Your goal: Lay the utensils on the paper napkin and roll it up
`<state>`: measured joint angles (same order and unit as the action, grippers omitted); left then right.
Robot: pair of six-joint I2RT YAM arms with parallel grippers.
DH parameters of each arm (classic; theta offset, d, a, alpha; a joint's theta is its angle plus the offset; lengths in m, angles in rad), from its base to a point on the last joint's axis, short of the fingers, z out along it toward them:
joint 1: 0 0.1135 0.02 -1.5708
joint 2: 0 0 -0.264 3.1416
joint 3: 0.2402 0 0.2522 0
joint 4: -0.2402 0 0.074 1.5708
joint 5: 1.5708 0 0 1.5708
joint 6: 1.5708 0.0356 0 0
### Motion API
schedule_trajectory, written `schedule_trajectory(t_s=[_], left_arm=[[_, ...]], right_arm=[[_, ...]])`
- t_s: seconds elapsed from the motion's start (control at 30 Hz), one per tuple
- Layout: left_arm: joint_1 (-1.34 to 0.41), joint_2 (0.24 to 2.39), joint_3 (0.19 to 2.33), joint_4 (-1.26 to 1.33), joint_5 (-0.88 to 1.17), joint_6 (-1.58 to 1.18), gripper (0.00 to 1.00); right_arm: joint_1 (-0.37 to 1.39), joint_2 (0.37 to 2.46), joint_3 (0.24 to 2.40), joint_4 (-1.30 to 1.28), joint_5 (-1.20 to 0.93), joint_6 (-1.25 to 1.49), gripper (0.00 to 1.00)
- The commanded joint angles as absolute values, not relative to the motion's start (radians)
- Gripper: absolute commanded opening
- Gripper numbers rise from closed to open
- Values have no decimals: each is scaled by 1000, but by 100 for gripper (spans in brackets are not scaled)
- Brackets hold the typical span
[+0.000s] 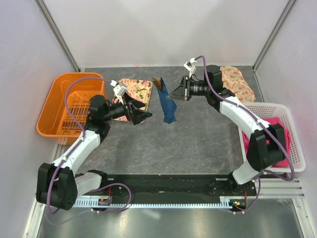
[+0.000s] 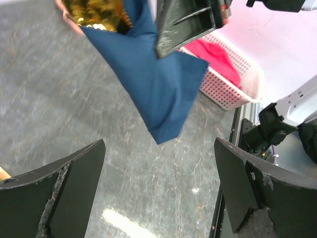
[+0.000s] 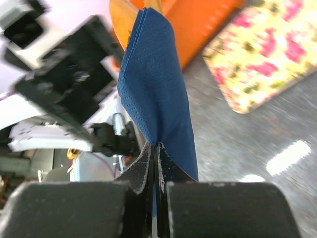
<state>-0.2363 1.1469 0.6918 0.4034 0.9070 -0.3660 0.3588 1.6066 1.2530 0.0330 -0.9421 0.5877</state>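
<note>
The right gripper point(image 1: 172, 96) — jaws clamped on the paper napkin point(image 1: 169, 109) — hangs it long-axis-down near the far edge of the bench point(image 1: 198, 144), directly ahead of the left gripper point(image 1: 144, 115), jaws wide.

A navy napkin point(image 2: 158, 89) is hanging from the right claw point(image 2: 171, 39) at twelve o'clock, gold utensils point(image 2: 96, 12) glinting at eleven.

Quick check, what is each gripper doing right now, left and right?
Left gripper: open, holding nothing.
Right gripper: closed on the blue napkin.
</note>
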Motion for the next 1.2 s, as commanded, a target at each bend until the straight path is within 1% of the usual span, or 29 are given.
schedule_trajectory(t_s=[0.0, 0.2, 0.3, 0.73, 0.9, 1.0, 1.1, 1.13, 1.17], left_arm=[[-213, 1123, 663, 655, 989, -460, 98], [-215, 1095, 643, 782, 1028, -531, 100], [-216, 1086, 646, 807, 1049, -571, 100], [-281, 1077, 632, 905, 1006, -729, 100], [-297, 1066, 640, 992, 999, -811, 99], [-327, 1057, 655, 1032, 1017, -845, 97], [-336, 1054, 666, 1042, 1006, -873, 90], [-336, 1054, 669, 1045, 1002, -874, 81], [-334, 1054, 669, 1048, 1002, -874, 78]], right_arm=[[403, 1510, 1330, 58, -1026, 609, 0], [465, 1437, 1345, 57, -1043, 594, 0], [485, 1419, 1345, 55, -1051, 588, 0], [578, 1365, 1331, 54, -1043, 545, 0], [603, 1355, 1328, 54, -1039, 541, 0], [618, 1356, 1330, 54, -1032, 540, 0], [630, 1356, 1336, 54, -1029, 534, 0], [634, 1356, 1338, 55, -1029, 534, 0], [637, 1355, 1338, 55, -1029, 535, 0]])
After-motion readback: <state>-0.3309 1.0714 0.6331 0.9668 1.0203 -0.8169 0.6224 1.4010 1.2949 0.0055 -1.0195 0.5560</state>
